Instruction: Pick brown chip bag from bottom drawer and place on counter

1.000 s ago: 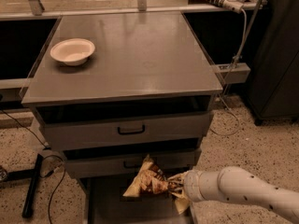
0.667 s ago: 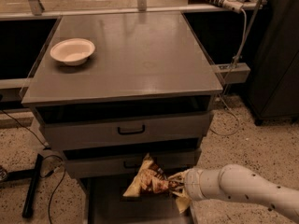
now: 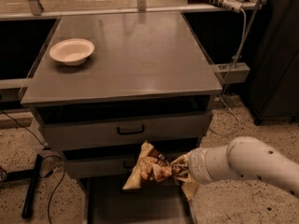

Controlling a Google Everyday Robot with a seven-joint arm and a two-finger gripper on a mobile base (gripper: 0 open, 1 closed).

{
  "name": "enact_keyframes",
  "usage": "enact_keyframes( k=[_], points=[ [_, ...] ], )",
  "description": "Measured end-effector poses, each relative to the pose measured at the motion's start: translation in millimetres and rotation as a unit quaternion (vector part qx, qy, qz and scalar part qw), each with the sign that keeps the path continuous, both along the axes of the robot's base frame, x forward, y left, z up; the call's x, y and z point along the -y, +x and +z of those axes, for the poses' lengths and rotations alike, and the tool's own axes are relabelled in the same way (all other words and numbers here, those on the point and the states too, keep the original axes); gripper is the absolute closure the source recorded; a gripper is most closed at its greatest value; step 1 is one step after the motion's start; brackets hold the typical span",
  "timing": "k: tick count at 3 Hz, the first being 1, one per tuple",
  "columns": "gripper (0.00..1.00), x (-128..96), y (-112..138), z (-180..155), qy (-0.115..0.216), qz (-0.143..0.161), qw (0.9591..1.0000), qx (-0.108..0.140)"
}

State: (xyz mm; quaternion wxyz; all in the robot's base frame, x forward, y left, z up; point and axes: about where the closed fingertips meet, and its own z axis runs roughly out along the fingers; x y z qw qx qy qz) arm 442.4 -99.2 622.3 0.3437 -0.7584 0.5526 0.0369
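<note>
White and rounded, the robot's arm [image 3: 247,160] reaches in from the lower right, and its hand [image 3: 181,171] is clamped on the right edge of the brown chip bag [image 3: 147,169]. The bag hangs tilted in the air above the open bottom drawer [image 3: 135,206], in front of the middle drawer [image 3: 98,166]. Above that sits the top drawer [image 3: 84,134] with its black handle [image 3: 130,130]. Farther back, the grey desk [image 3: 140,55] carries a white bowl [image 3: 71,50] near its left rear corner, well apart from the bag.
</note>
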Motion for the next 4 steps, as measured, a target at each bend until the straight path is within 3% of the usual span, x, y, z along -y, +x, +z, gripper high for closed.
enact_keyframes(
  k=[1,2,3,4],
  points=[
    [1.0,0.9,0.3,59.7,-0.026,0.014,0.9992,0.027],
    [1.0,-14.4,-10.7,128.0,-0.062,0.036,0.9933,0.091],
    [1.0,-14.4,-10.6,127.8,-0.062,0.036,0.9933,0.091],
    [1.0,-18.3,-6.4,153.4,-0.065,0.042,0.992,0.1]
  ],
)
